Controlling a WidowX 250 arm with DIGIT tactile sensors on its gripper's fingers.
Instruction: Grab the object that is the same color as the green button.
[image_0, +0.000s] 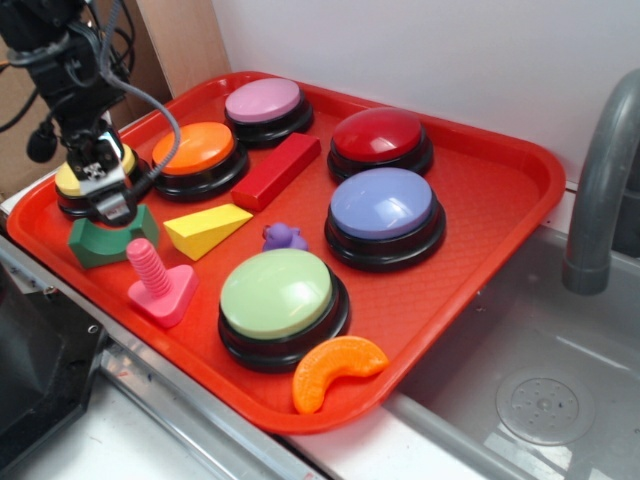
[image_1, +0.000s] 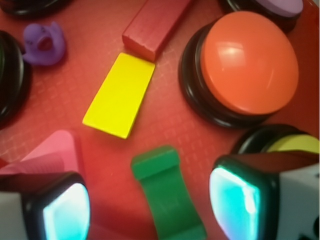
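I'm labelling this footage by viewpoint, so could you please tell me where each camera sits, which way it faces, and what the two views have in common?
Exterior: sits off the robot, raised, looking down obliquely at the red tray and the grey sink at the right; the arm and gripper show at the upper left, above the green arch block.
Wrist: sits on the arm, looking down between the open fingers at the green arch block.
Shared: green arch block, yellow wedge, orange button, red bar.

Dark green arch block (image_0: 110, 243), cutout up, tray's left edge, pale green button (image_0: 277, 295) well apart
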